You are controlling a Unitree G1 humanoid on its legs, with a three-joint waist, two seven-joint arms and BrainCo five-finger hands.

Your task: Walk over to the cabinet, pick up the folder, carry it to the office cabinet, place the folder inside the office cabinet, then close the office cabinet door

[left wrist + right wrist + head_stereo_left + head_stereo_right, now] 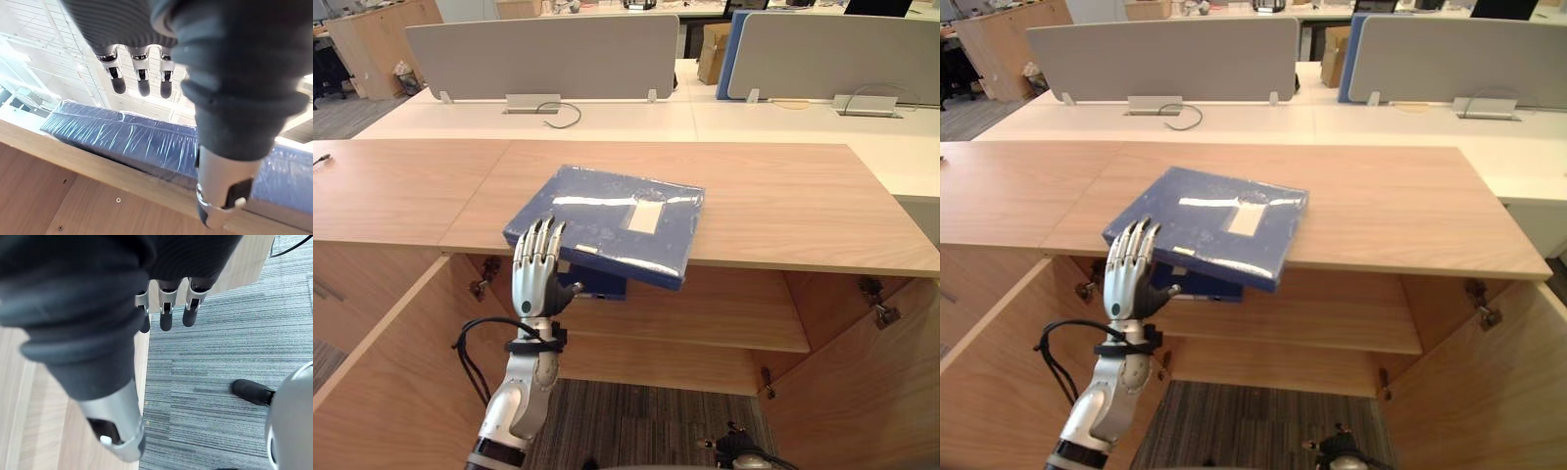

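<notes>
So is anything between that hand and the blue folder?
Nothing visible. The left hand, fingers straight, sits right at the folder's near corner, which overhangs the cabinet top's front edge.

Two folders (607, 220), two grey screens (543, 56) (832, 56), two open cabinet doors (401, 392) (862, 392).

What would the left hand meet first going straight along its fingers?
Probably the near edge of the blue folder, which overhangs the cabinet top. The left hand points straight fingers at it; depth is unclear.
</notes>
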